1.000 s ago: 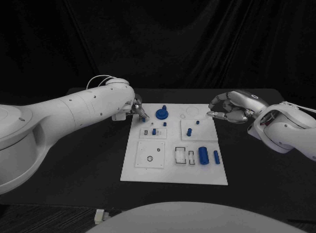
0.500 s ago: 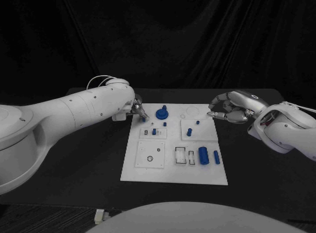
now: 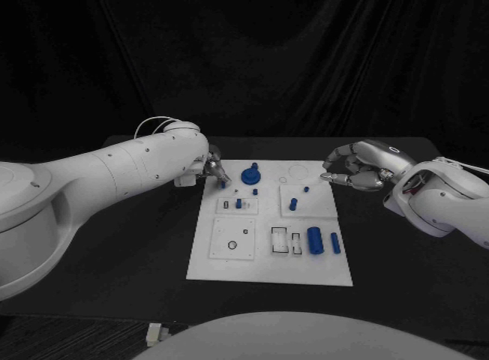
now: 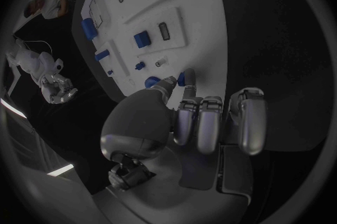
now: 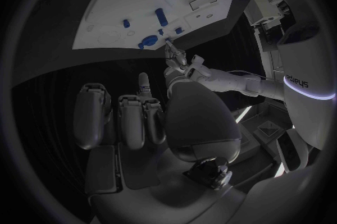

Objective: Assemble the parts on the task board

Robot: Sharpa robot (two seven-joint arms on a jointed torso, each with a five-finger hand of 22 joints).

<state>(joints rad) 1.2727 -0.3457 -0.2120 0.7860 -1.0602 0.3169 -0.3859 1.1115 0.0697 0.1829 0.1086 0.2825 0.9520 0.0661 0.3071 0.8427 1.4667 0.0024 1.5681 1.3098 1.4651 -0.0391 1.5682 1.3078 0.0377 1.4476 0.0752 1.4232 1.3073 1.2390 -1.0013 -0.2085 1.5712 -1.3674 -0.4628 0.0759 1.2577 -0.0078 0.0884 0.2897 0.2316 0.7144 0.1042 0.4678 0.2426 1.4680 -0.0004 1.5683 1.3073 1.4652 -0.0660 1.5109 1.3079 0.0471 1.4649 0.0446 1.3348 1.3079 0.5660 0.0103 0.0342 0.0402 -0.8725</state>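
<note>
Pinching a small blue part [image 3: 222,182] at the task board's [image 3: 269,259] upper-left corner, the left hand [image 3: 209,169]; right hand [image 3: 354,169] curled empty at right.

The white rectangular task board [image 3: 269,255] lies at the centre of the frame on the black tabletop [image 3: 115,255]. The silver many-fingered left hand [image 3: 209,169] sits at the board's upper left corner; the silver many-fingered right hand [image 3: 356,166] sits just beyond its upper right corner. On the board, a blue knob-shaped part [image 3: 250,177] stands near the upper edge. Two blue cylindrical parts [image 3: 323,241] lie side by side at lower right. A small blue peg [image 3: 293,203] stands between these groups.
</note>
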